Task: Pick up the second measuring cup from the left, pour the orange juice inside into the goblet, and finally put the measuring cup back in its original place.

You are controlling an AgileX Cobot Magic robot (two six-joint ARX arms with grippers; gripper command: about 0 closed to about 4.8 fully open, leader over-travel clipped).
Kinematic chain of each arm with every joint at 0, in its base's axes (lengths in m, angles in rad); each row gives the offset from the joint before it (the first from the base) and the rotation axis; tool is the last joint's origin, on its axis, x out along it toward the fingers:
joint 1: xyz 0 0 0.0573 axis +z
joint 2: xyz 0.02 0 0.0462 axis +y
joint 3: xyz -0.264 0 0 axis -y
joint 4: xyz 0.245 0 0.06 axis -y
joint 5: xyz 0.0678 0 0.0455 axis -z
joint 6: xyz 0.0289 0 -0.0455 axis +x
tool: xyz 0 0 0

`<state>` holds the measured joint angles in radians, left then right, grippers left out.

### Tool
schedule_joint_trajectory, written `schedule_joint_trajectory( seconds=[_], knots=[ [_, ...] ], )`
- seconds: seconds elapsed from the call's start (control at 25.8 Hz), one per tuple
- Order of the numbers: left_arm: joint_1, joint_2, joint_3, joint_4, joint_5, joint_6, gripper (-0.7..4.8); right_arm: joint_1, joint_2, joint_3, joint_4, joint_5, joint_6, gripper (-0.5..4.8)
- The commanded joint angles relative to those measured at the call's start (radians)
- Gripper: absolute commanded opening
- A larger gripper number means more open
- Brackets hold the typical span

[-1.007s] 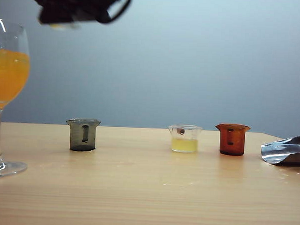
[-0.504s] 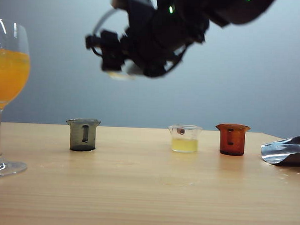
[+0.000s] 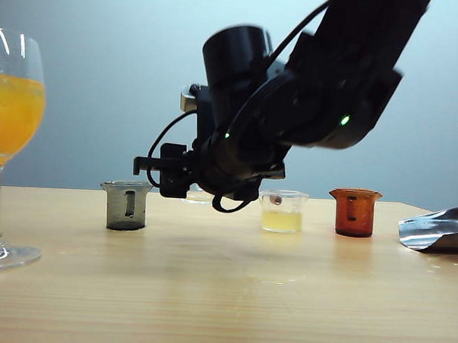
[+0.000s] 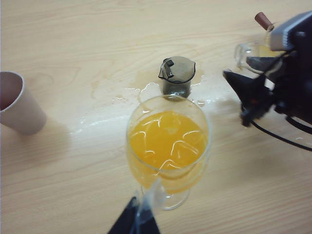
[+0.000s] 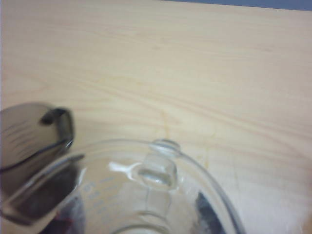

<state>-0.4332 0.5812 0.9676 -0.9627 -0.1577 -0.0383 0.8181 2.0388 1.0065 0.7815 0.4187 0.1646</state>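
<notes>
The goblet (image 3: 10, 131) stands at the far left, its bowl well filled with orange juice (image 3: 13, 116). The left wrist view looks down into the goblet (image 4: 195, 168). My left gripper (image 4: 139, 219) hangs above its rim, dark fingers meeting in a narrow wedge, holding nothing. My right gripper (image 3: 176, 173) is low over the table between the smoky grey cup (image 3: 126, 205) and the cup of pale yellow liquid (image 3: 282, 212). It is shut on the clear measuring cup (image 5: 151, 195), which looks empty and upright. That cup barely shows behind the fingers in the exterior view.
A red-brown cup (image 3: 354, 213) stands right of the yellow one. A crumpled silver pouch (image 3: 439, 230) lies at the right edge. The left wrist view shows a brown paper cup (image 4: 19, 105) and wet spill marks (image 4: 122, 95) near the grey cup (image 4: 176, 73).
My right arm has swung from high at the upper left, rightwards and down to table height beside the grey cup, turning the measuring cup upright. Goblet and left gripper have not moved.
</notes>
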Motion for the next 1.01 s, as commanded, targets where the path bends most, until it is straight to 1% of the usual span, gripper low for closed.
schedule_joint_trajectory(
  seconds=[0.04,0.19,0.27,0.43,0.54,0.66,0.77,0.93,1.01],
  knots=[
    [0.000,-0.001,0.004,0.010,0.001,0.000,-0.03,-0.028,0.056,0.057,0.036,0.006,0.005,1.08],
    [0.000,-0.001,0.004,0.011,0.001,0.000,-0.03,-0.058,0.124,0.135,0.028,-0.006,0.020,1.07],
    [0.000,-0.001,0.004,0.011,0.001,0.000,-0.03,-0.081,0.164,0.194,0.013,-0.042,0.023,1.06],
    [0.000,-0.001,0.004,0.011,0.001,0.000,-0.03,-0.092,0.191,0.246,-0.049,-0.107,0.027,1.05],
    [0.000,-0.001,0.004,0.011,0.003,0.000,-0.03,-0.090,0.200,0.257,-0.086,-0.107,0.027,1.04],
    [0.000,-0.001,0.004,0.012,0.003,0.000,-0.03,-0.088,0.200,0.256,-0.167,-0.107,0.028,1.04],
    [0.000,-0.001,0.004,0.014,0.002,0.000,-0.03,-0.090,0.200,0.256,-0.224,-0.107,0.061,1.05],
    [0.000,-0.001,0.004,0.014,0.001,0.000,-0.03,-0.090,0.200,0.256,-0.212,-0.107,0.071,1.09],
    [0.000,-0.001,0.004,0.014,0.001,0.000,-0.03,-0.088,0.200,0.256,-0.182,-0.108,0.072,2.13]
  ],
)
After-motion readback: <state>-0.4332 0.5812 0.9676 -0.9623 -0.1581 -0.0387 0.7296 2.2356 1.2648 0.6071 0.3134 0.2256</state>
